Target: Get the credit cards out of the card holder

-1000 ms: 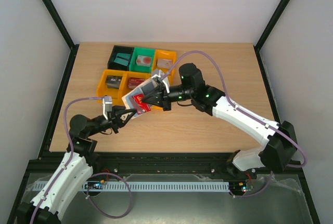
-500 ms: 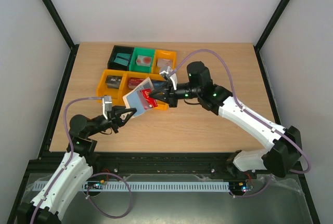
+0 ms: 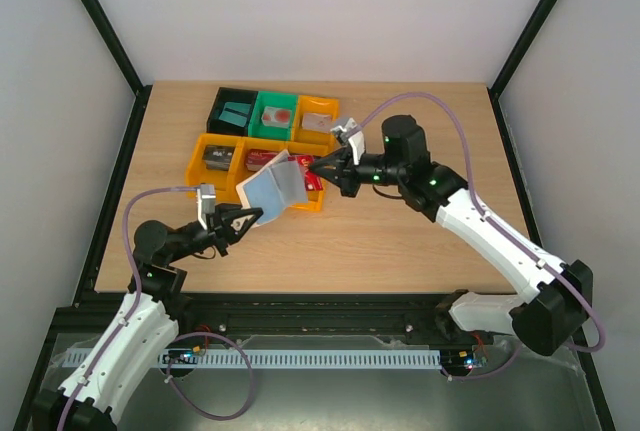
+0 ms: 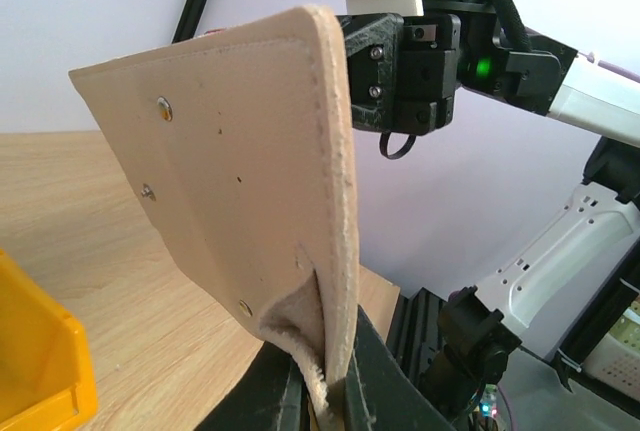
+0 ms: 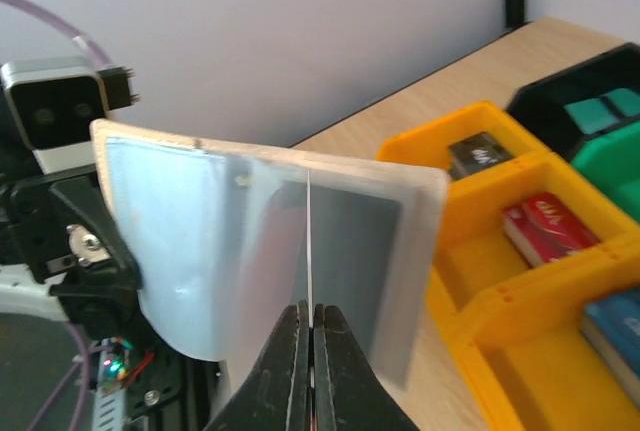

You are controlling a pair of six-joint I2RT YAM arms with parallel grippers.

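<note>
The card holder hangs open above the table, tan outside and grey-blue inside. My left gripper is shut on its lower corner. My right gripper is shut on a red credit card, just off the holder's right edge. In the right wrist view this card shows edge-on as a thin pale line rising from the closed fingers in front of the holder. No other card shows in the holder's pockets.
Behind the holder stands a block of bins: black, green, small orange and a long orange one, each with small items inside. The orange bin lies below and to the left of my right gripper.
My right gripper has moved to the right and drawn the red card out of the holder. The left gripper has kept the holder in place.
</note>
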